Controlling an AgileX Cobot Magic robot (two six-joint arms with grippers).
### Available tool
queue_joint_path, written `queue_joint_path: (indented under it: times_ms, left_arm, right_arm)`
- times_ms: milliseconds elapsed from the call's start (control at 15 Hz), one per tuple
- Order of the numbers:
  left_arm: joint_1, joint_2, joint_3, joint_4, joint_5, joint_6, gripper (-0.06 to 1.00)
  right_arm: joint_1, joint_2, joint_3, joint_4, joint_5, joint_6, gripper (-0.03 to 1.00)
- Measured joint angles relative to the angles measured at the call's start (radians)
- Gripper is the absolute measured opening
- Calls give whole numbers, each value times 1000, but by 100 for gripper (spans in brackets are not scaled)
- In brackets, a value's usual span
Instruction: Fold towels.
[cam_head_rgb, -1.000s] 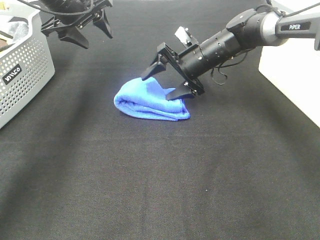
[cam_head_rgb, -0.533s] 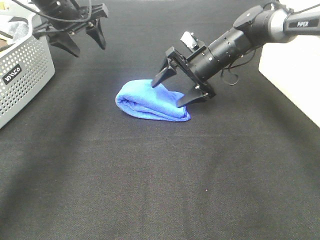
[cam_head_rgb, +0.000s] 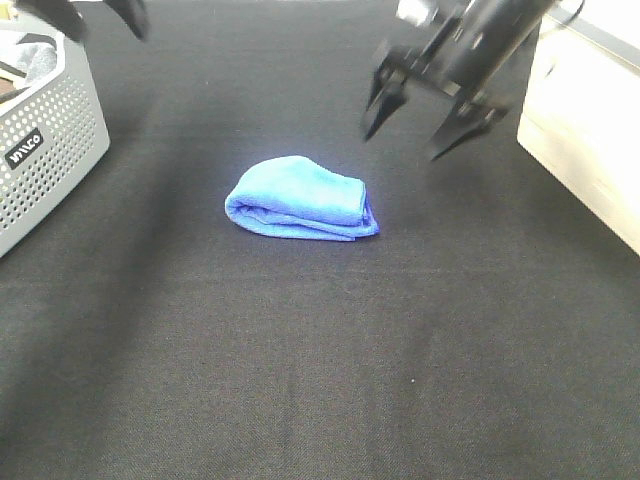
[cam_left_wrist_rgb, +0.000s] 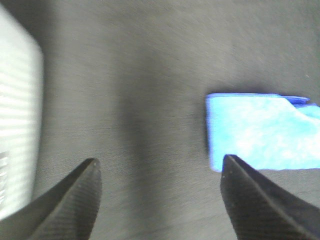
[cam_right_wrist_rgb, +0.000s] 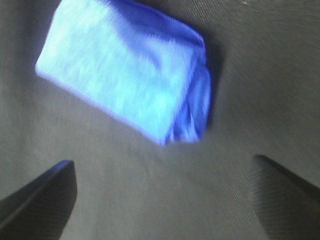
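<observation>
A blue towel (cam_head_rgb: 300, 198) lies folded in a small bundle on the black table (cam_head_rgb: 300, 380). My right gripper (cam_head_rgb: 412, 122) is open and empty, raised above and to the right of the towel, clear of it. The right wrist view shows the towel (cam_right_wrist_rgb: 127, 67) below its open fingers (cam_right_wrist_rgb: 42, 192). My left gripper (cam_head_rgb: 100, 18) is at the top left edge, mostly out of frame. The left wrist view shows its fingers (cam_left_wrist_rgb: 75, 197) wide apart and empty, with the towel (cam_left_wrist_rgb: 260, 130) off to one side.
A grey perforated basket (cam_head_rgb: 45, 140) stands at the left edge with cloth inside. A white box (cam_head_rgb: 590, 130) stands at the right edge. The basket's wall also shows in the left wrist view (cam_left_wrist_rgb: 15, 125).
My right gripper has let go of the towel and lifted up and back to the right. My left gripper has pulled further up and left, nearly out of view. The towel stays put.
</observation>
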Motion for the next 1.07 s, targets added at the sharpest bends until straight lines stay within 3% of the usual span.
queue_joint_path:
  times_ms: [200, 467, 1067]
  left_arm:
    - [0, -208, 203, 29, 0, 24, 65]
    - [0, -552, 560, 29, 3, 28, 65]
    - [0, -1517, 1266, 32, 7, 106, 65]
  right_arm:
    - [0, -127, 15, -71, 11, 13, 87]
    - [0, -388, 231, -156, 12, 22, 87]
    - [0, -1203, 1112, -249, -48, 28, 87]
